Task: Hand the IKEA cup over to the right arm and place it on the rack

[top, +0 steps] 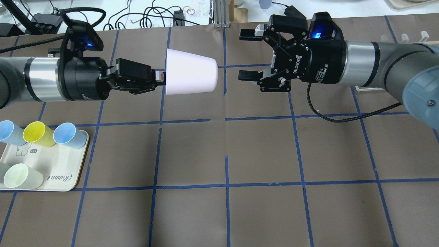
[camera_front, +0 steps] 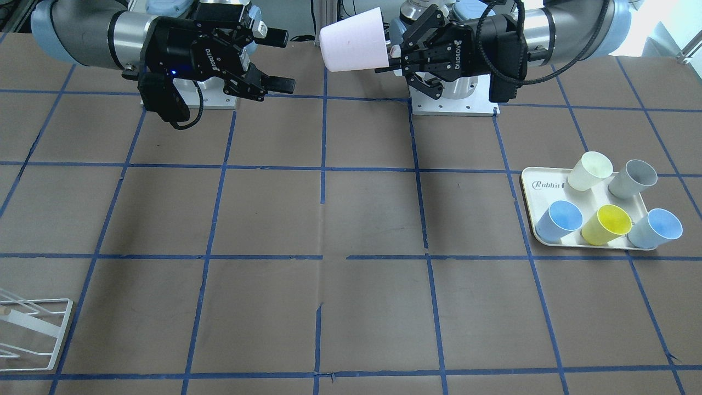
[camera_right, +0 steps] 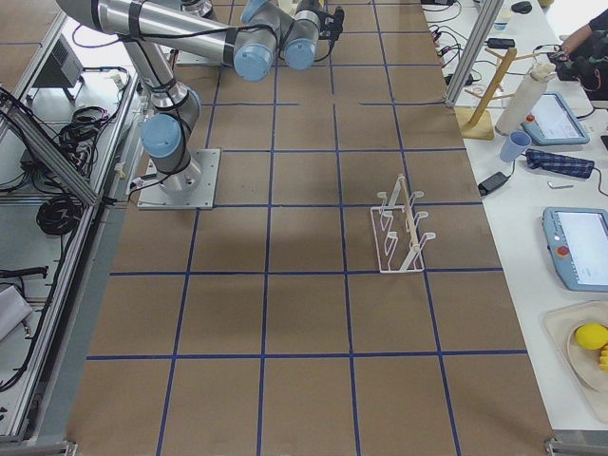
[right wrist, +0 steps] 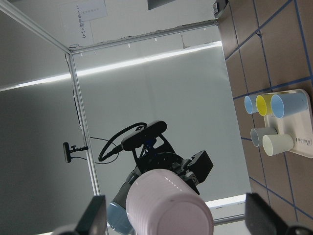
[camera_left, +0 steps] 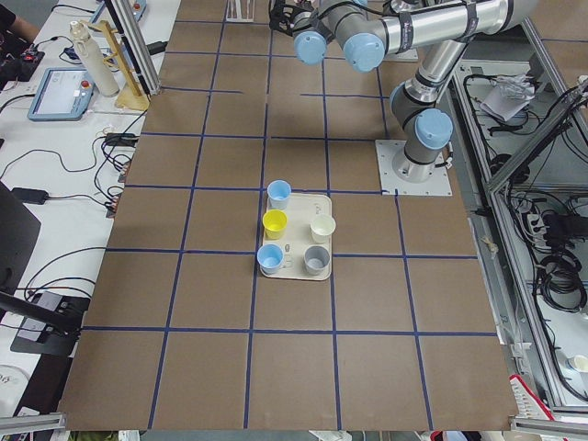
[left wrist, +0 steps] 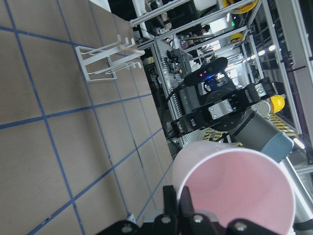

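The pale pink IKEA cup (top: 190,72) is held on its side in the air, above the table. My left gripper (top: 159,75) is shut on its rim, and its narrow base points toward the right arm. In the front view the cup (camera_front: 354,41) sits by my left gripper (camera_front: 392,55). My right gripper (top: 247,55) is open, faces the cup's base, and stands a short gap from it without touching. It also shows in the front view (camera_front: 277,60). The right wrist view shows the cup's base (right wrist: 168,205) between its spread fingers (right wrist: 93,218). The white wire rack (camera_right: 401,233) stands on the table at my right side (camera_front: 33,329).
A cream tray marked "Rabbit" (camera_front: 529,181) lies at my left side and holds several tumblers: two blue, a yellow (camera_front: 606,225), a cream-yellow (camera_front: 589,171) and a grey (camera_front: 633,178). The brown table has a blue tape grid. Both arm bases stand at the table's back edge.
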`<act>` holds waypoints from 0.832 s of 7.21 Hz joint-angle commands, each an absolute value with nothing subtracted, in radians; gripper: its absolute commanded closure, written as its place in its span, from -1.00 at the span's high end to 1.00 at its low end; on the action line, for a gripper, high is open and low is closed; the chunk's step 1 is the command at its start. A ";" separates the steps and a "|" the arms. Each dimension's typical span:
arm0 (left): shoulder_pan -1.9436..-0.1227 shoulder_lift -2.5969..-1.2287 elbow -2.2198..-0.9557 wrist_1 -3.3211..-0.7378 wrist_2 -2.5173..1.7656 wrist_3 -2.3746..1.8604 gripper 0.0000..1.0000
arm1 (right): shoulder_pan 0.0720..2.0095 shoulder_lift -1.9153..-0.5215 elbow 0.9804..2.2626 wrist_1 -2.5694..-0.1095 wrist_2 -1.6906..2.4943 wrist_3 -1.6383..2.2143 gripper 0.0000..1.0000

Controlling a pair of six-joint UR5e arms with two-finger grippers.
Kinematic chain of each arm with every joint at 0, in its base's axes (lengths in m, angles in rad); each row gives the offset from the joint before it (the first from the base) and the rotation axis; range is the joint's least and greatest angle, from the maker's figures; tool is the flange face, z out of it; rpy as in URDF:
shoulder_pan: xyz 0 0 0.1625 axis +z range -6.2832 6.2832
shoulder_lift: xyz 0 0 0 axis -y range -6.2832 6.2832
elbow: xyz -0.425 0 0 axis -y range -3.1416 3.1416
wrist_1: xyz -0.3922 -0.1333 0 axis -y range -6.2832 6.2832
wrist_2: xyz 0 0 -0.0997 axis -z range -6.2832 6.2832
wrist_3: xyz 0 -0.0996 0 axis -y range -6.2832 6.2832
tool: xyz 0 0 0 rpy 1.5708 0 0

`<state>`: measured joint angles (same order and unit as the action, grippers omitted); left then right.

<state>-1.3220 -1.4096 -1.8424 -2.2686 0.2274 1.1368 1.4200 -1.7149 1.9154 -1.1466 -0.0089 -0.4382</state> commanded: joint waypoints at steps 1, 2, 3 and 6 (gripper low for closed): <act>-1.356 -1.420 -1.867 -2.263 0.105 1.143 -1.00 | 1.417 -1.720 1.911 -1.095 -0.009 -0.437 1.00; -1.371 -1.419 -1.891 -2.255 0.068 1.153 -1.00 | 1.417 -1.720 1.910 -1.092 -0.008 -0.433 1.00; -1.373 -1.402 -1.896 -2.253 0.067 1.154 -1.00 | 1.420 -1.733 1.907 -1.088 -0.008 -0.402 1.00; -1.376 -1.393 -1.896 -2.253 0.067 1.152 -1.00 | 1.428 -1.756 1.908 -1.086 -0.008 -0.374 1.00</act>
